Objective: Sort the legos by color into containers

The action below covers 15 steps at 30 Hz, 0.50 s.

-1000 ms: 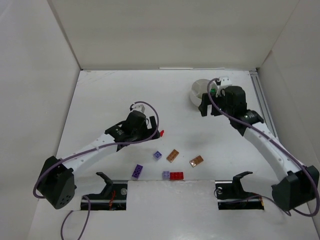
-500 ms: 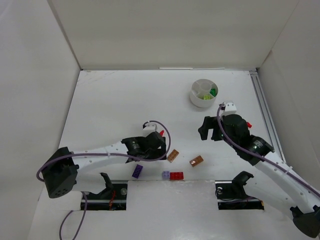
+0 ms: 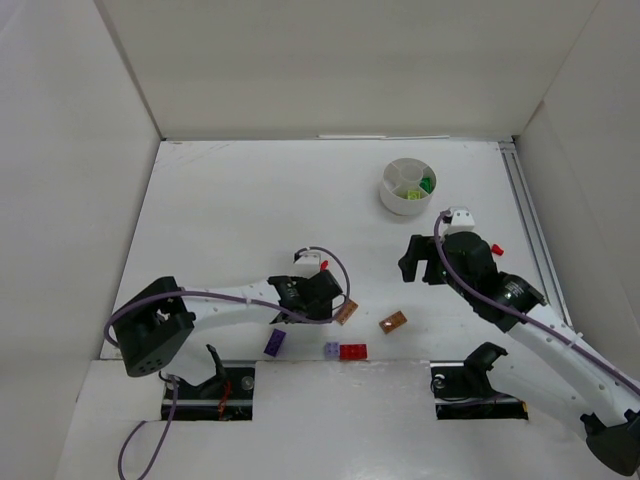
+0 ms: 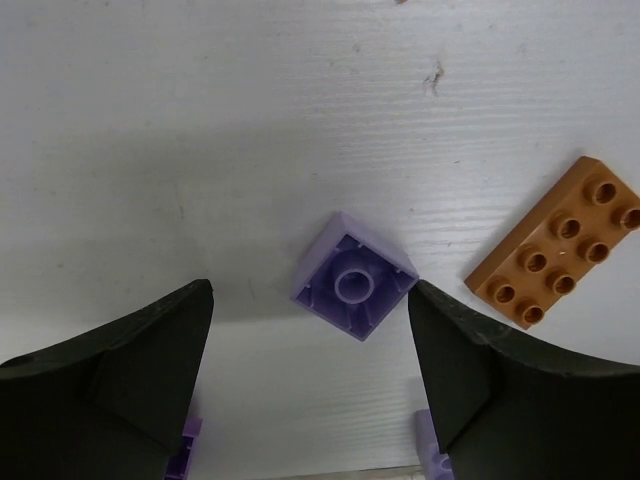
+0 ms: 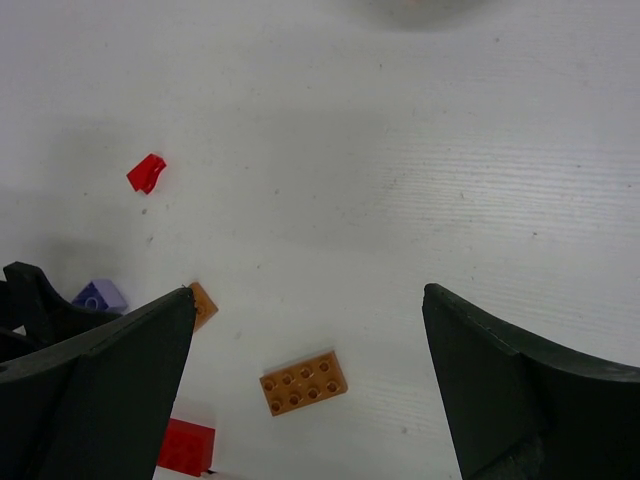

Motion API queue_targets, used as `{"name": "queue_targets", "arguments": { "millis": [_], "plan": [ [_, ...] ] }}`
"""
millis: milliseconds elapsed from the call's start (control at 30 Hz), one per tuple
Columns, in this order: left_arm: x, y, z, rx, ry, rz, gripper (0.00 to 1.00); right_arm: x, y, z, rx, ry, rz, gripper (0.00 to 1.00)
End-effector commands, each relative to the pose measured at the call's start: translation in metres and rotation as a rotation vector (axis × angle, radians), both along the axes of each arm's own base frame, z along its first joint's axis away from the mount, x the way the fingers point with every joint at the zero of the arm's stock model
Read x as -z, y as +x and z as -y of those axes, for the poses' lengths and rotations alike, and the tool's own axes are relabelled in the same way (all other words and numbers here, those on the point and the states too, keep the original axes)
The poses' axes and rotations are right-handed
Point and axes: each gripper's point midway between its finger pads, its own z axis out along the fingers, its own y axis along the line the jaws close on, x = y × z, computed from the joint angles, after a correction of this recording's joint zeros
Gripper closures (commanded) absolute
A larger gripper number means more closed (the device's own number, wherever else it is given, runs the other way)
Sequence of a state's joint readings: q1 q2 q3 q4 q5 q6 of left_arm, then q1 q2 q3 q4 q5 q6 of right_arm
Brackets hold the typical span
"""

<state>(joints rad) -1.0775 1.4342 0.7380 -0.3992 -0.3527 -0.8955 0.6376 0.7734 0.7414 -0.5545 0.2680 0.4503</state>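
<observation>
My left gripper (image 3: 320, 299) is open and hangs low over the table. In the left wrist view (image 4: 310, 300) an upside-down lilac lego (image 4: 355, 287) lies between its fingertips, untouched. An orange-brown lego (image 4: 555, 243) lies just to its right and also shows in the top view (image 3: 346, 312). My right gripper (image 3: 418, 262) is open and empty (image 5: 309, 295) above a second orange-brown lego (image 5: 303, 381), which also shows in the top view (image 3: 393, 322). The round white dish (image 3: 388, 198) stands at the back right with green and lime legos in its sections.
Near the front edge lie a purple lego (image 3: 275, 342), a lilac lego (image 3: 331, 349) and a red lego (image 3: 352, 351). A small red piece (image 3: 324, 264) lies behind my left gripper; another red piece (image 3: 497, 248) lies right of my right wrist.
My left gripper has moved forward and right, down over the lilac lego. My right gripper has drawn back from the dish toward the middle right. Green legos now show in the dish.
</observation>
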Motion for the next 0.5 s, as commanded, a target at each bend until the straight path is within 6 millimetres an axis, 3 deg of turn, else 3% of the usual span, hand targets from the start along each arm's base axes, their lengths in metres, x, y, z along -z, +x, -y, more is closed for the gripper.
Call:
{"name": "queue_targets", "arguments": {
  "millis": [0,167,333,467],
  "plan": [
    [-0.018,0.016,0.016,0.027,-0.035,0.093,0.27,-0.006,0.002,-0.002,0.015,0.017,0.019,0.0],
    [-0.016,0.017,0.023,0.092,-0.048,0.103,0.37,0.0,0.004,-0.006,0.0,0.004,0.003,0.0],
    [-0.011,0.014,0.025,0.109,-0.055,0.09,0.61,-0.004,0.006,-0.009,-0.013,0.006,0.009,0.0],
    [-0.014,0.012,0.028,0.138,-0.076,0.09,0.65,-0.003,0.006,-0.008,-0.018,-0.002,0.012,0.0]
  ]
}}
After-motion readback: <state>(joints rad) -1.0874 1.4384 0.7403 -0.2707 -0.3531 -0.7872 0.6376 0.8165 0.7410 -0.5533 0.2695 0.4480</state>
